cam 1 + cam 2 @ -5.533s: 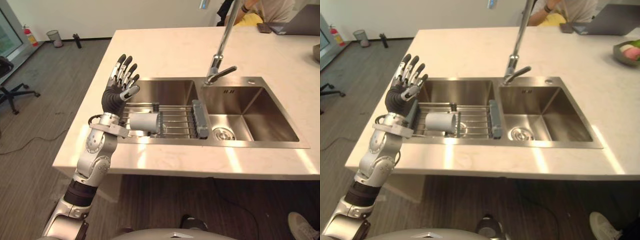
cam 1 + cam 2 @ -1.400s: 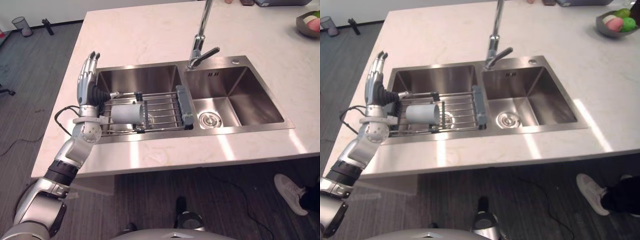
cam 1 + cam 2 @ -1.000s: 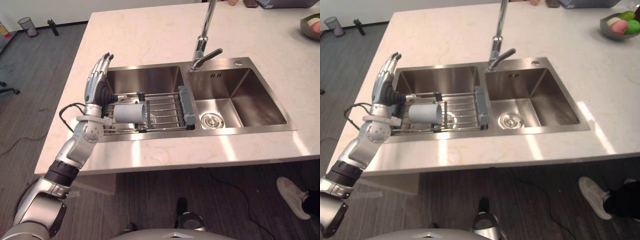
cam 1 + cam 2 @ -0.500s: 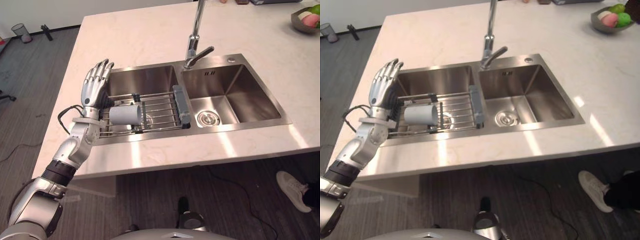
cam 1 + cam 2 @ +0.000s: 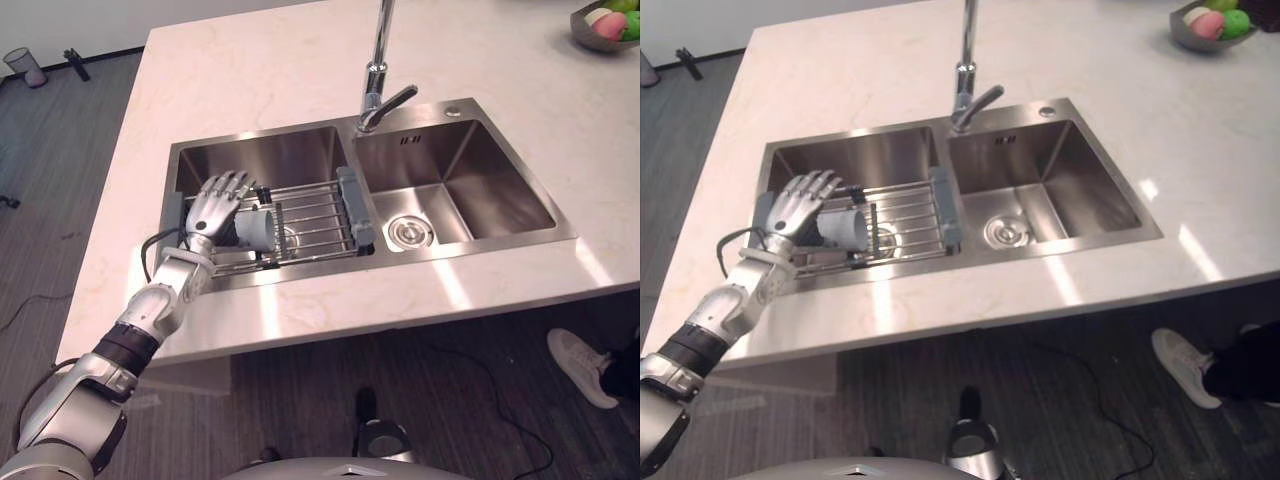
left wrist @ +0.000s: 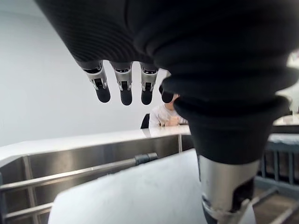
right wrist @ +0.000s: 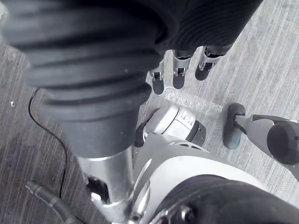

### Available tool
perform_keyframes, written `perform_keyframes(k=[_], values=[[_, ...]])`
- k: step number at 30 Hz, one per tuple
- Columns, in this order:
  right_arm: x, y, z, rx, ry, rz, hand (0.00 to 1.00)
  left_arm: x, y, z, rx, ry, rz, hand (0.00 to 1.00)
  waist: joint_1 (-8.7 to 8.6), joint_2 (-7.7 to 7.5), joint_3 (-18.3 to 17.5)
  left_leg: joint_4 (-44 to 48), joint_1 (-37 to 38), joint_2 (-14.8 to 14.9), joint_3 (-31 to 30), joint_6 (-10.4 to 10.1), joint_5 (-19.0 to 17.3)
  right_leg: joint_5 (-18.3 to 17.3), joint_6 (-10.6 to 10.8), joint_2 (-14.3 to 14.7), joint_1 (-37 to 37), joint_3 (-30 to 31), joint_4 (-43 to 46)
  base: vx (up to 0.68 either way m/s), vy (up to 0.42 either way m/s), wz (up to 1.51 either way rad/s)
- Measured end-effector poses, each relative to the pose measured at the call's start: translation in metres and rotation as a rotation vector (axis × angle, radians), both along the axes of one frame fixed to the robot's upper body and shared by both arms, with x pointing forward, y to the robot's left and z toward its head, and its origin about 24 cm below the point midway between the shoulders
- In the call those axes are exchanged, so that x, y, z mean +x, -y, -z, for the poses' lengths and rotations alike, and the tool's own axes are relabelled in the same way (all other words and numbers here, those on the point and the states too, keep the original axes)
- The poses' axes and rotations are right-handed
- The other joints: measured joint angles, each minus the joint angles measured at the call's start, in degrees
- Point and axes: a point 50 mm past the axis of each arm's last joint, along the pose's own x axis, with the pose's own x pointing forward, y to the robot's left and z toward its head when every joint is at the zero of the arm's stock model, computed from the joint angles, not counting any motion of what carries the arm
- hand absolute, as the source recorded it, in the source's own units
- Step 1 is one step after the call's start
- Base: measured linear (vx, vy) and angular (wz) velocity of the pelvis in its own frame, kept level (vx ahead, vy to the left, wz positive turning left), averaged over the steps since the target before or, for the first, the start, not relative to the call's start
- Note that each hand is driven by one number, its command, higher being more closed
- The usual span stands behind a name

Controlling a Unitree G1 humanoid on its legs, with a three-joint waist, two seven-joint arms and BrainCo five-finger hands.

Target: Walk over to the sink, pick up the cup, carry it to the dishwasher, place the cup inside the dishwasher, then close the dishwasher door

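Reaching in from the lower left of the eye views, the left hand [image 5: 213, 206] is spread over the grey cup [image 5: 262, 229]. The cup lies on its side on the wire rack [image 5: 320, 212] across the left basin of the sink [image 5: 500, 190], left of centre. Its fingers [image 6: 122, 88] are straight and open, not curled round the cup. The right hand [image 7: 179, 74] hangs over the floor [image 7: 275, 56], fingers loose and open.

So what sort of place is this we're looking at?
Most likely a kitchen, perhaps an office one: a double steel sink with a tall faucet sits in a pale stone-look island counter, a wire rack spans the left basin, and a fruit bowl stands at the far corner.
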Motion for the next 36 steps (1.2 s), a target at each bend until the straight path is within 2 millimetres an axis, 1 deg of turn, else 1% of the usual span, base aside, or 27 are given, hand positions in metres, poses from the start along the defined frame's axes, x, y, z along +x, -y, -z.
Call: perform_keyframes(k=[3,4,9,14,21,27,36], values=[[0.000,0.000,0.000,-0.001,-0.004,-0.022,0.00,-0.003,0.010,0.011,0.056,-0.073,0.029,0.00,-0.39,0.03,0.0,0.0,0.0,0.1,0.1,0.0,0.0,0.0,0.0,0.0,-0.1,0.2,0.0,0.00,0.000,-0.01],[0.000,-0.001,0.000,0.000,-0.004,-0.026,0.00,-0.002,0.010,0.014,0.074,-0.106,0.014,0.00,-0.63,0.06,0.0,0.0,0.0,0.1,0.1,0.0,-0.1,0.0,0.0,0.1,-0.1,0.2,0.0,0.00,0.001,-0.03],[0.000,0.000,0.000,-0.006,-0.001,-0.027,0.00,0.000,0.003,0.018,0.115,-0.180,-0.071,0.00,-1.24,0.44,0.2,0.0,0.1,0.4,0.3,-0.2,-0.2,0.0,0.0,0.4,-0.1,0.3,0.0,0.00,0.000,-0.02],[0.001,0.001,0.000,-0.012,-0.001,-0.036,0.00,0.002,-0.003,0.019,0.180,-0.150,-0.129,0.00,-1.27,0.56,0.3,0.0,0.2,0.4,0.3,-0.2,-0.2,0.0,0.0,0.3,0.0,0.3,0.0,0.00,0.000,0.00],[0.001,0.005,-0.001,-0.024,-0.007,-0.063,0.00,0.009,-0.008,0.021,0.226,-0.125,-0.215,0.00,-1.44,0.63,0.3,0.1,0.3,0.4,0.4,-0.2,-0.2,-0.1,0.0,0.4,0.0,0.5,0.0,0.00,0.000,-0.01],[0.006,0.005,-0.002,-0.033,0.005,-0.076,0.00,0.013,-0.021,0.025,0.219,-0.147,-0.310,0.00,-2.56,0.78,0.3,0.1,0.4,0.5,0.9,-0.2,-0.2,-0.3,0.3,0.5,-0.1,1.0,0.0,0.00,0.000,-0.03],[0.007,0.005,-0.002,-0.033,0.005,-0.078,0.00,0.017,-0.021,0.028,0.187,-0.208,-0.328,0.00,-2.72,0.82,0.3,0.4,0.4,0.5,1.1,-0.2,-0.6,-0.3,0.3,0.5,-0.1,1.1,0.0,0.00,0.000,0.00]])
